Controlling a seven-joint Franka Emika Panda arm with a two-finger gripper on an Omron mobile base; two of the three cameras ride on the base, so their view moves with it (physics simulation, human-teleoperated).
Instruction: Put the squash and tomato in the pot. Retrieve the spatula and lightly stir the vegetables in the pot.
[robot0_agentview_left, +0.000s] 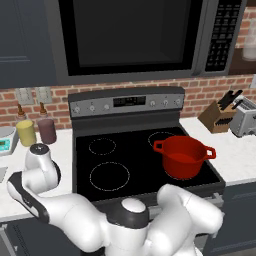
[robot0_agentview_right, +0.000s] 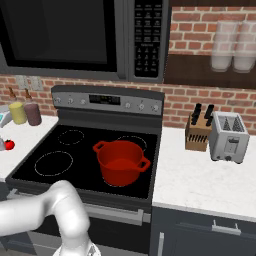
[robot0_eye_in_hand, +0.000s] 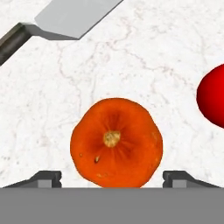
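A brick-backed kitchen wall carries a black microwave (robot0_agentview_left: 130, 35) above a black stove (robot0_agentview_left: 140, 160), with white marble table (robot0_agentview_right: 200, 175) on either side. The pot (robot0_agentview_left: 184, 156) stands on the stove's front right burner, upright, bright red, its two loop handles out to the sides; in the right base view its inside looks bare red. To the right of the stove, on the table, sit a knife block (robot0_agentview_right: 198, 131) and a toaster (robot0_agentview_right: 228, 136), just beside each other. To the left of the stove, near the wall, two jars stand side by side, a yellow jar (robot0_agentview_left: 26, 133) and a dark red jar (robot0_agentview_left: 47, 131). In the hand view the hand (robot0_eye_in_hand: 112, 177) looks straight down on the marble, its two fingertips (robot0_eye_in_hand: 46, 178) spread wide and released, with the squash (robot0_eye_in_hand: 116, 142) lying between them, stem nub facing up; whether the tips touch it I cannot tell. The tomato (robot0_eye_in_hand: 212, 96) lies on the table near the squash, apart from it, partly cut by the picture's edge. The spatula (robot0_eye_in_hand: 65, 19) lies flat on the marble well apart from the squash, its grey blade wide and its dark handle running off the edge. In the right base view the tomato shows as a small red shape at the far left of the table.
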